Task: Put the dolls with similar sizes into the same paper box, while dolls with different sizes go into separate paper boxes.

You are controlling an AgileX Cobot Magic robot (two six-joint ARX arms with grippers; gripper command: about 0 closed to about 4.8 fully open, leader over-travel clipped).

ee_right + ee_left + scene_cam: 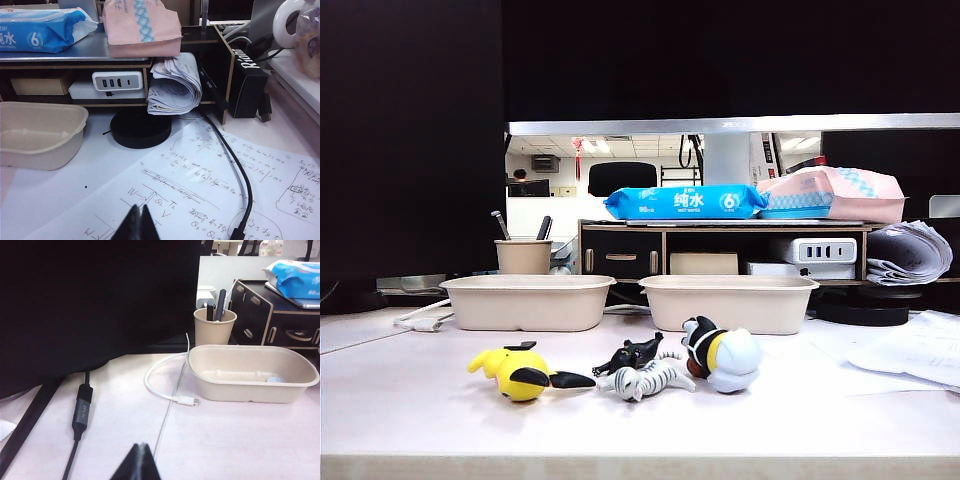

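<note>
Both tools closed, parked back: left tool, right tool. Watch black animal touching zebra near counter front edge; probably drags along.

Evenly, brightly lit from overhead – soft shadows under the dolls, pale glare on the table; slightly soft focus, dark monitor underexposed.

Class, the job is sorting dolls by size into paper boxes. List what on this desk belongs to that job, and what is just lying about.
Belongs to the job:
yellow doll
white-and-black doll
black animal
zebra
left paper box
right paper box
left gripper, shut
right gripper, shut

Lying about:
pen cup
blue wipes pack
pink pack
rolled papers
white cable
</note>
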